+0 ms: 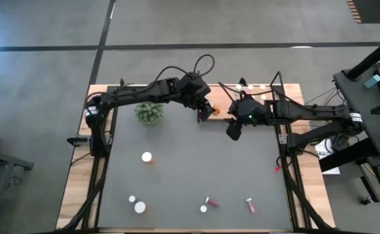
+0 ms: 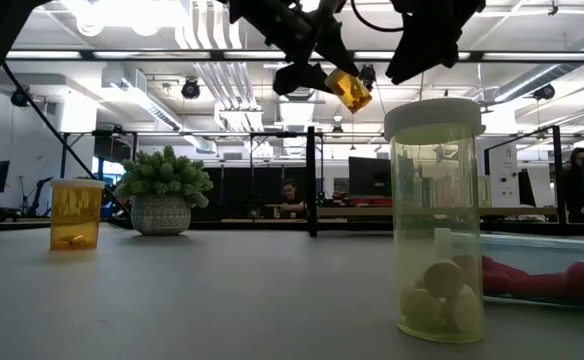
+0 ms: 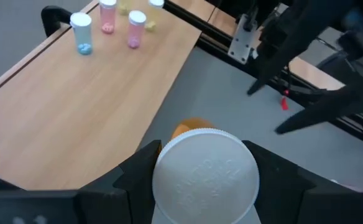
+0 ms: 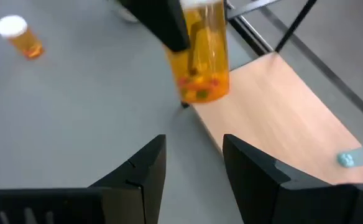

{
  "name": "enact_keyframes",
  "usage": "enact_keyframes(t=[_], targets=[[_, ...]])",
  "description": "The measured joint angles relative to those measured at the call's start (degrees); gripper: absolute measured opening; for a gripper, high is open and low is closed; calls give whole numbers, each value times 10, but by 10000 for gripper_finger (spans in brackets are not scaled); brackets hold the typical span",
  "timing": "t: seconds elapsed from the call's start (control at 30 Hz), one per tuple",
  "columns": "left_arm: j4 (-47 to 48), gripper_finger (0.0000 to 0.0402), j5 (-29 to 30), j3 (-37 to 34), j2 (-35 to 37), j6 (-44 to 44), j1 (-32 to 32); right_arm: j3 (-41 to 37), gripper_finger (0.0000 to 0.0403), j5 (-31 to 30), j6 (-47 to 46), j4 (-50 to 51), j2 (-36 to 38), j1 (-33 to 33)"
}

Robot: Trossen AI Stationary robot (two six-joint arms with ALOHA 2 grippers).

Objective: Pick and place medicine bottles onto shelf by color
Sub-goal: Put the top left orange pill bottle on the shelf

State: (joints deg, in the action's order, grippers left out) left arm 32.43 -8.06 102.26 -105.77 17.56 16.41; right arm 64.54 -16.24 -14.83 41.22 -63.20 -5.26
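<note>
Orange bottle [image 4: 201, 53] shows pills; left wrist shows cap only.

Two matte black jointed arms: left arm [image 1: 144, 91], right arm [image 1: 300, 114]. Black cables loop above wrists; jaws broad, dark, angular.

In the left wrist view the white cap [image 3: 205, 175] hides nearly all of the orange bottle [image 3: 191, 127] and runs off the edge. The shelf [image 1: 217, 109] lies largely under both arms from above. The bottles [image 1: 250, 86] on it are too small to tell colours.
</note>
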Motion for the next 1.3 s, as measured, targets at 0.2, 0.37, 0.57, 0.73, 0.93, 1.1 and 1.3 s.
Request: enact_keyframes(t=[0.2, 0.37, 0.57, 0.73, 0.93, 1.1, 1.3], targets=[[27, 191, -13, -3, 19, 0, 0, 13, 151, -13, -69, 4, -16, 0], [54, 191, -15, -2, 34, -4, 0, 43, 171, -10, -82, 5, -18, 0], [56, 191, -18, -1, 38, -5, 0, 77, 215, -2, -64, 1, -18, 0], [45, 191, -21, 1, 38, -4, 0, 71, 243, -2, -11, -14, -19, 1], [28, 191, -24, 0, 43, 0, 0, 60, 242, -2, 90, -61, -19, 3], [3, 191, -25, 0, 45, 16, 0, 60, 236, 0, 145, -79, -19, 2], [-30, 191, -25, 0, 45, 35, -4, 59, 240, 1, 170, -86, -27, -8]])
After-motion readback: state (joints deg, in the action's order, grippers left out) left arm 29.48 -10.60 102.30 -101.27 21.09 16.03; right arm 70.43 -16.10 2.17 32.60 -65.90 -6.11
